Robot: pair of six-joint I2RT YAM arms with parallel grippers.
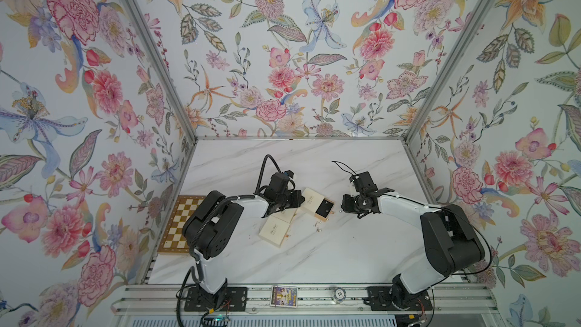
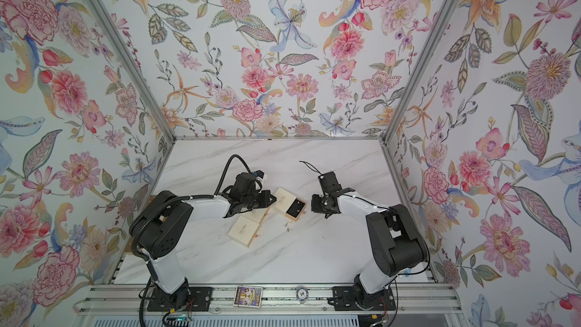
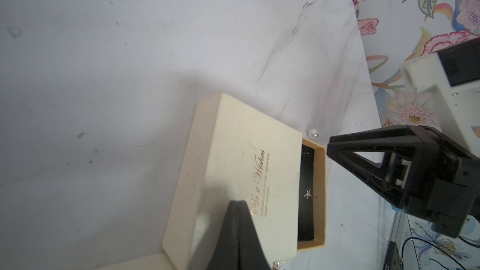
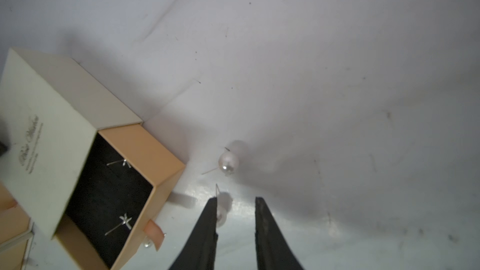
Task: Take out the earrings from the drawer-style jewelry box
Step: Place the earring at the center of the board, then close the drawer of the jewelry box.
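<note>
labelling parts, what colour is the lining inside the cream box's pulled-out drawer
Black padded lining, in a tan cardboard drawer; clearest in the right wrist view.

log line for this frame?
left gripper: shut, over cream box sleeve | right gripper: open above table | drawer: open, two star studs inside | pearl earrings: on table

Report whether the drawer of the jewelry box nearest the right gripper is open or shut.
Open. The tan drawer sticks out of its cream sleeve, baring the black pad with two star earrings on it.
</note>
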